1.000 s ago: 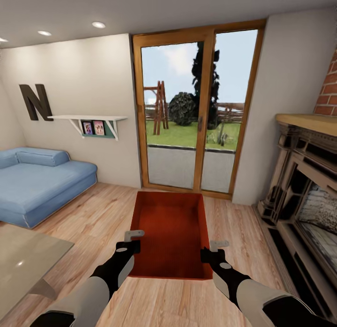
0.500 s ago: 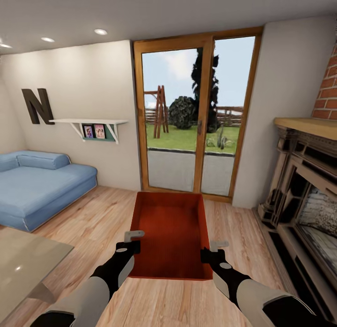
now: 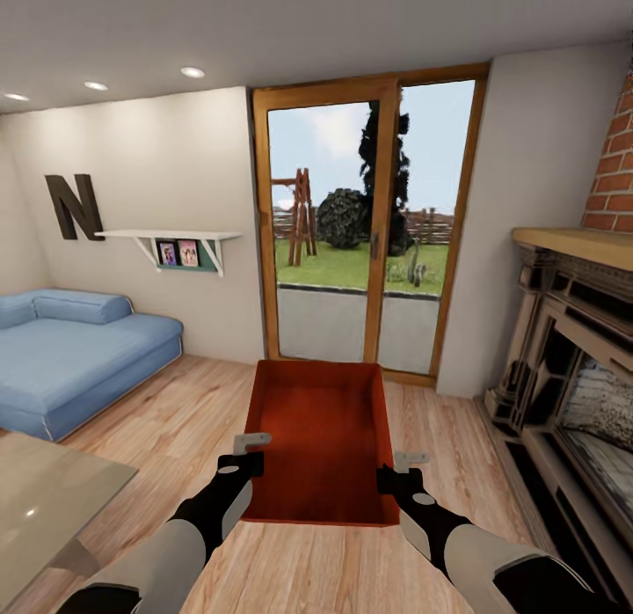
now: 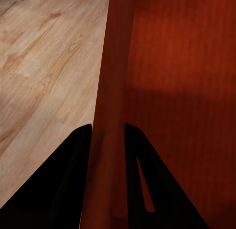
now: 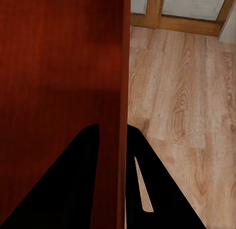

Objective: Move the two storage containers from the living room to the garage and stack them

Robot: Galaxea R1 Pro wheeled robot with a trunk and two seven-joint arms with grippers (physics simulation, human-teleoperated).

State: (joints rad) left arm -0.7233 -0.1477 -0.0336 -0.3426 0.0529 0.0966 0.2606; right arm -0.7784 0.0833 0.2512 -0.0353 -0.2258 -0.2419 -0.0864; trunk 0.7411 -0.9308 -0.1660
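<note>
**Container carried between both hands in the living room**

The robot is holding one orange-red storage container (image 3: 318, 438) out in front of itself, above the light wood plank floor (image 3: 176, 412) of the living room. The left hand (image 3: 249, 451) is clamping the container's left wall — in the left wrist view its two dark fingers (image 4: 59, 184) are sitting on either side of that thin wall, one outside, one inside. The right hand (image 3: 400, 469) is doing the same on the right wall, fingers (image 5: 73, 179) pinching it from both faces. The container is sitting level, its open top facing up and its long axis pointing away from the robot.

Straight ahead, wood-framed glass doors (image 3: 369, 227) are showing a lawn and fence outside. A blue sofa (image 3: 70, 350) is standing at the left below a wall shelf (image 3: 171, 237) and a dark letter N (image 3: 72, 205). A brick fireplace (image 3: 571, 359) is standing at the right — and a glass-topped desk (image 3: 44, 500) is showing at the near left.
</note>
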